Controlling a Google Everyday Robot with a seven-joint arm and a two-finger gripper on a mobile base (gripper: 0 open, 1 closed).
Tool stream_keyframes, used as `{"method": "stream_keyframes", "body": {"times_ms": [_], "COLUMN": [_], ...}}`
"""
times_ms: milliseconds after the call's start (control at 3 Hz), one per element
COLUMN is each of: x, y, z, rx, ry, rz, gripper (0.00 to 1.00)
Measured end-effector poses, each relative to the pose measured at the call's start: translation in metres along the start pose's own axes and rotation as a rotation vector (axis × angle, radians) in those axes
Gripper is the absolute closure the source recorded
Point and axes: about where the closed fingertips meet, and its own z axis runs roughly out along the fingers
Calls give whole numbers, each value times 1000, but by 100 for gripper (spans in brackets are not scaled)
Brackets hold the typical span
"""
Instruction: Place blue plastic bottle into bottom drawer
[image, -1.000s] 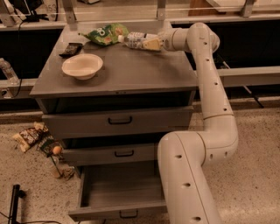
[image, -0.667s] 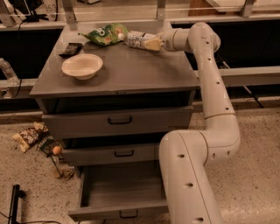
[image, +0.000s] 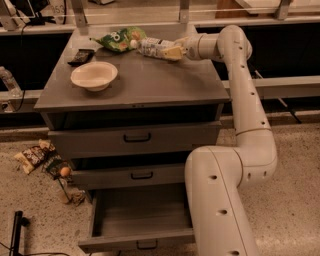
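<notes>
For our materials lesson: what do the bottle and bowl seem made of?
The bottle, lying at the gripper near the cabinet's back edge: probably clear plastic, translucent with a pale label. The bowl: cream, smooth, matte; ceramic or plastic, unclear.

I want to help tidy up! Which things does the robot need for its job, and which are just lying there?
For the job: bottle, on the cabinet top; gripper, at the bottle; bottom drawer, open.
Just lying about: bowl, green bag, black thing, wrappers on the floor.
</notes>
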Motion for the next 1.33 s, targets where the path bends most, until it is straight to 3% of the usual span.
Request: {"method": "stream_keyframes", "body": {"times_ms": [333,667,1333], "x": [-12,-36,-80], "y": [16,27,46], "z": [-13,-33,-64], "rx": [-68,-105,-141], "ry": [-6,5,17], "rz": [-46,-108,-189], "gripper": [100,100,100]}}
